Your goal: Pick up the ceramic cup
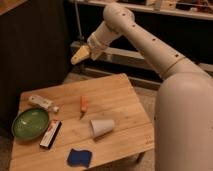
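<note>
1. The cup (102,127) lies on its side on the wooden table (120,95), a bit right of the middle and towards the near edge. The wide rim points left.
2. The gripper (80,55) hangs high above the far edge of the table, well apart from the cup. It looks like it's carrying nothing, but I can't tell how far open it is.
3. You've got a long reach ahead, down and towards the near side. I'd come in from above, line up across the cup's body rather than its rim, and settle low before closing. A cup on its side probably rolls if you nudge it.
4. Around it:
   - an orange stick (83,104) just beyond the cup
   - a dark bar (50,134) and a green bowl (30,123) to the left
   - a white bottle (41,102) on the far left
   - a blue sponge (79,157) near the front edge
5. Nothing touches the cup. The orange stick is the closest thing on your way in, so stay right of it.
</note>
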Robot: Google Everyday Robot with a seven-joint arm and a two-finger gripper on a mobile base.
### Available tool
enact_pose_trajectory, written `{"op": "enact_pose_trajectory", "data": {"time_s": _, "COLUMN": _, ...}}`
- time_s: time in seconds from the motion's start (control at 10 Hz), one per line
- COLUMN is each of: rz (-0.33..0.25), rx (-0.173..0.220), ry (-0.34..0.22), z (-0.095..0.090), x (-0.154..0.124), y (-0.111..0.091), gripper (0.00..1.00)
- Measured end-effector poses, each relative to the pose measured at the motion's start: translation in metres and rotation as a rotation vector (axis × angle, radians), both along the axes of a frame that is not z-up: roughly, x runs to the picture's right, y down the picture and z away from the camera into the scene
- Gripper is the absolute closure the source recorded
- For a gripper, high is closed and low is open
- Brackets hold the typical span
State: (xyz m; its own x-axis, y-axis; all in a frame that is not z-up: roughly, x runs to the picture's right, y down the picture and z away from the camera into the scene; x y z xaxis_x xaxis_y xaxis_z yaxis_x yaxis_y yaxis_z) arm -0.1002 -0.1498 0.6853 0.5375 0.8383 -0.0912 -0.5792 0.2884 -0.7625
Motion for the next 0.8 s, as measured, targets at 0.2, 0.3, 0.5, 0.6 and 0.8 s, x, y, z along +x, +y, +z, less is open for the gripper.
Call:
{"op": "enact_pose_trajectory", "data": {"time_s": 0.2, "rz": -0.002, "rx": -0.004, "ry": 0.006, "z": 0.0, "x": 0.005, "y": -0.001, "gripper": 0.2}}
{"op": "enact_pose_trajectory", "data": {"time_s": 0.3, "rz": -0.001, "rx": -0.003, "ry": 0.006, "z": 0.0, "x": 0.005, "y": -0.001, "gripper": 0.2}}
{"op": "enact_pose_trajectory", "data": {"time_s": 0.5, "rz": -0.015, "rx": -0.002, "ry": 0.006, "z": 0.0, "x": 0.002, "y": 0.0, "gripper": 0.2}}
{"op": "enact_pose_trajectory", "data": {"time_s": 0.6, "rz": -0.051, "rx": 0.02, "ry": 0.009, "z": -0.003, "x": 0.002, "y": 0.001, "gripper": 0.2}}
{"op": "enact_pose_trajectory", "data": {"time_s": 0.8, "rz": -0.103, "rx": 0.075, "ry": 0.008, "z": -0.012, "x": 0.019, "y": 0.009, "gripper": 0.2}}
